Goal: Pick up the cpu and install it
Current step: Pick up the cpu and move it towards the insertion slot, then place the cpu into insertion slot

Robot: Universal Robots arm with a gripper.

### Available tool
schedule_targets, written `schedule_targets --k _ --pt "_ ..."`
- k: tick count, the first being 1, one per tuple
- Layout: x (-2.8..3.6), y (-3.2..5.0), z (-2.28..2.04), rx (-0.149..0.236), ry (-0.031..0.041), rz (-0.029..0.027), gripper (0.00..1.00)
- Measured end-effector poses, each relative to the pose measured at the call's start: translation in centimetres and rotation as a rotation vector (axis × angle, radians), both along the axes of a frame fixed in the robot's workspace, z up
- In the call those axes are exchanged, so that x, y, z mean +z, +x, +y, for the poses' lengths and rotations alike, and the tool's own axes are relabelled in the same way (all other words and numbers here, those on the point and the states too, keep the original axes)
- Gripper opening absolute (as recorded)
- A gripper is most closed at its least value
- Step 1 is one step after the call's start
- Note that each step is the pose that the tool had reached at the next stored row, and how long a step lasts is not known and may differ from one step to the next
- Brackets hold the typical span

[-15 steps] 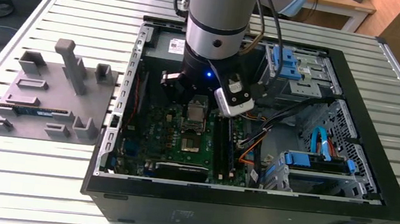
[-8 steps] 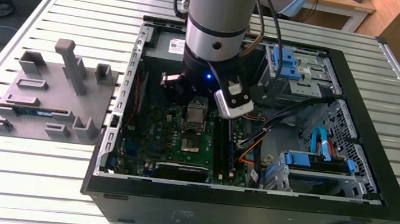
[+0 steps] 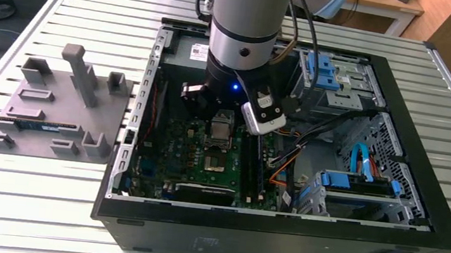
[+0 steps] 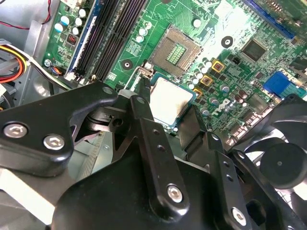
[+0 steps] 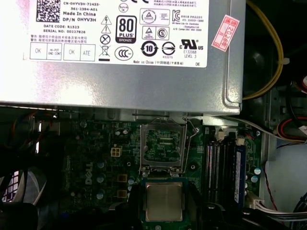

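1. In the centre of the exterior view, the arm [image 3: 245, 33] is seen reaching down into an open computer case [image 3: 281, 235] that is laid on a slatted metal table [image 3: 29, 206].
2. In both wrist views, the gripper [image 4: 169, 104] is closed on the cpu [image 4: 171, 99], whose opposite edges are pinched between the black fingers [image 4: 146, 115].
3. The cpu is held, metal top upward, over the green motherboard [image 4: 216, 19], just beside the socket [image 4: 175, 51] and not seated in it.
4. The socket is shown open, its contact field uncovered.
5. At the exterior view's left, a grey fixture tray [image 3: 49, 103] is set beside the case, and a memory stick [image 3: 39, 124] is lodged in it.
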State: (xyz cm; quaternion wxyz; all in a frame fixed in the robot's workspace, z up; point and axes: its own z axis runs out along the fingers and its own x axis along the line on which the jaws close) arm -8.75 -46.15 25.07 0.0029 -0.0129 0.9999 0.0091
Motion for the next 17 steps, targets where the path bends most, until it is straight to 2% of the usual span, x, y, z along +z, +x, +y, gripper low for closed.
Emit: schedule_targets --k 8,17 --pt "0.11 0.0 0.0 0.0 0.0001 0.0 0.47" --pt "-0.23 0.0 -0.01 0.0 -0.0006 0.0001 0.47"
